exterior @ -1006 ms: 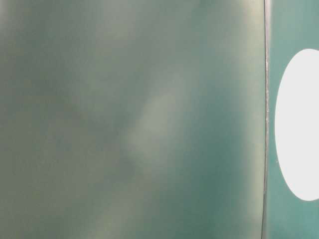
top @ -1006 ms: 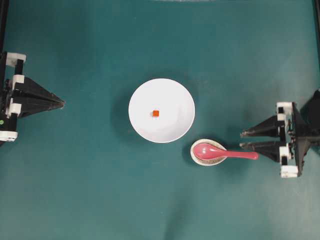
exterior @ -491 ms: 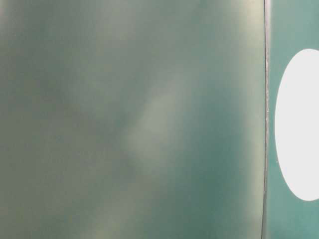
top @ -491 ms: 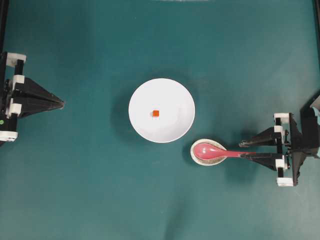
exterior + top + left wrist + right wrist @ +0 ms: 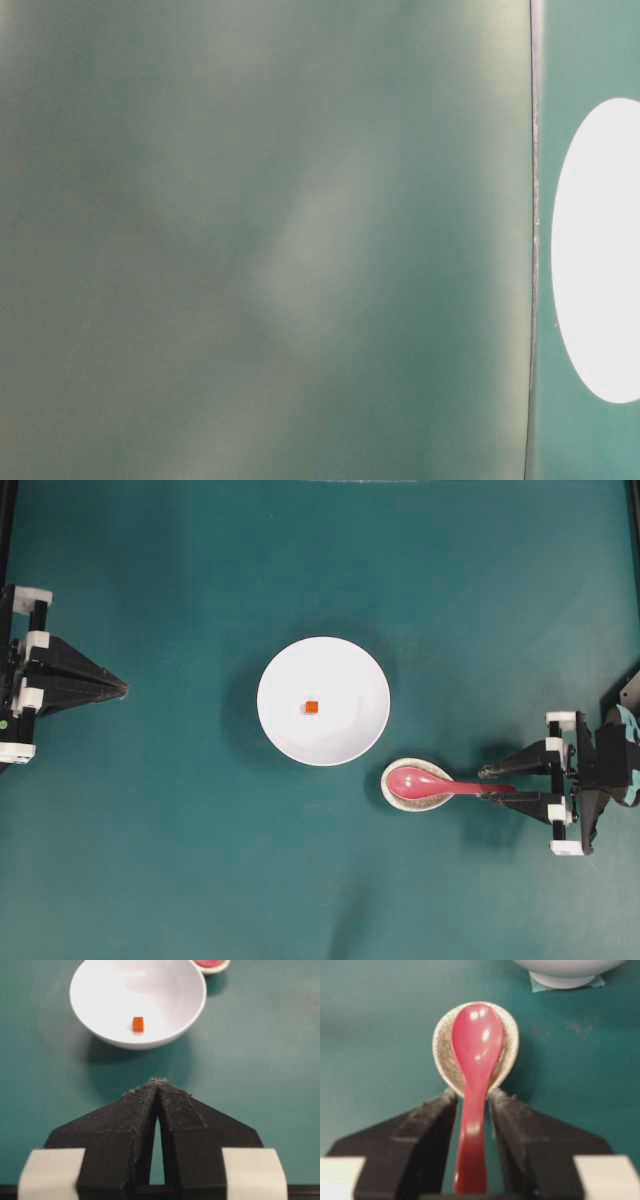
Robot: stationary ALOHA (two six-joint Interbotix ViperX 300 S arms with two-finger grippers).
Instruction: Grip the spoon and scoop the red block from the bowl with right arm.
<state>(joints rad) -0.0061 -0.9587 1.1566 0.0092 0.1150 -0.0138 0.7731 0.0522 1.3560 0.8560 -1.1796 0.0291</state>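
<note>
While table-level view blurs | right gripper [image 5: 472, 1102] open, straddling spoon [image 5: 475, 1060] handle, unheld

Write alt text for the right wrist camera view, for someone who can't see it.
The right gripper is open, its two black fingers on either side of the handle of a glossy red spoon. The spoon's scoop lies in a small speckled dish on the green table, with the foot of the white bowl at the top edge.

The right gripper [image 5: 491, 783] has swung from just above the spoon's [image 5: 440, 783] handle tip to straddle it, its open fingers [image 5: 427, 1132] now either side of the handle, its body further toward the near edge
</note>
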